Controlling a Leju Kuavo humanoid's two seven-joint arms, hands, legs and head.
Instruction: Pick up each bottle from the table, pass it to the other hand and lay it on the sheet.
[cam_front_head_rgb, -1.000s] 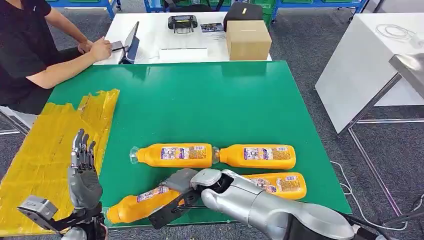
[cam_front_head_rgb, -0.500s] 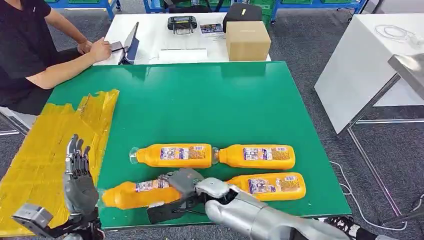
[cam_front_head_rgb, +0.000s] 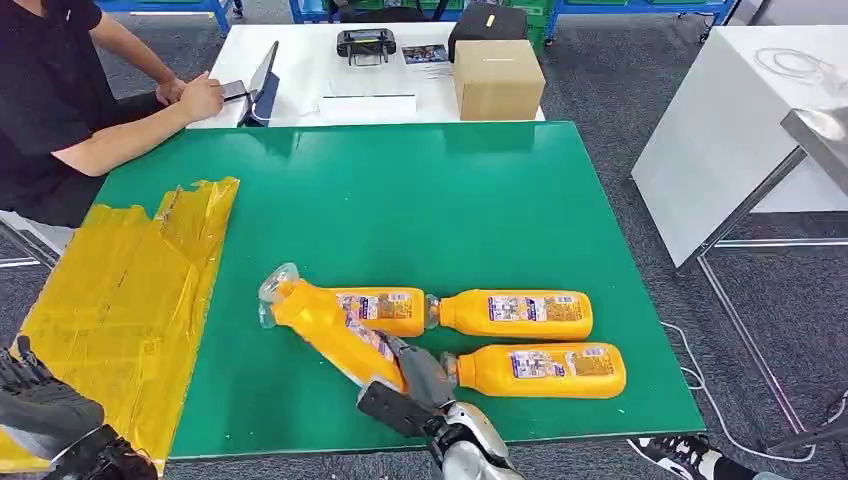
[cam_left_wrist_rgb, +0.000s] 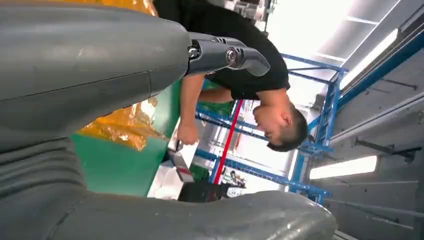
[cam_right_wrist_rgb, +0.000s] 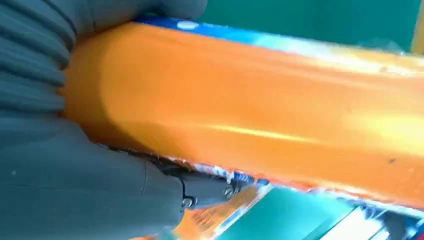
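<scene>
My right hand (cam_front_head_rgb: 415, 388) grips an orange bottle (cam_front_head_rgb: 335, 335) by its base near the green table's (cam_front_head_rgb: 420, 200) front edge. The bottle is tilted, with its clear cap (cam_front_head_rgb: 278, 283) pointing up and to the far left. In the right wrist view the hand (cam_right_wrist_rgb: 100, 170) wraps the orange bottle (cam_right_wrist_rgb: 260, 110). Three more orange bottles lie on the table: one (cam_front_head_rgb: 390, 305) partly behind the held one, one (cam_front_head_rgb: 515, 313) to its right, and one (cam_front_head_rgb: 545, 369) nearer me. The yellow sheet (cam_front_head_rgb: 130, 300) covers the table's left side. My left hand (cam_front_head_rgb: 45, 415) is raised at the sheet's near corner, fingers (cam_left_wrist_rgb: 225, 52) apart, holding nothing.
A person in a black shirt (cam_front_head_rgb: 50, 110) sits at the far left, arms resting on a white table (cam_front_head_rgb: 300, 70) with a tablet (cam_front_head_rgb: 262, 85) and a cardboard box (cam_front_head_rgb: 497, 78). Another white table (cam_front_head_rgb: 720, 120) stands to the right.
My right hand has lifted the nearest left bottle off the table and swung its cap end up and away. The right hand has turned almost in place. My left hand has moved to the left.
</scene>
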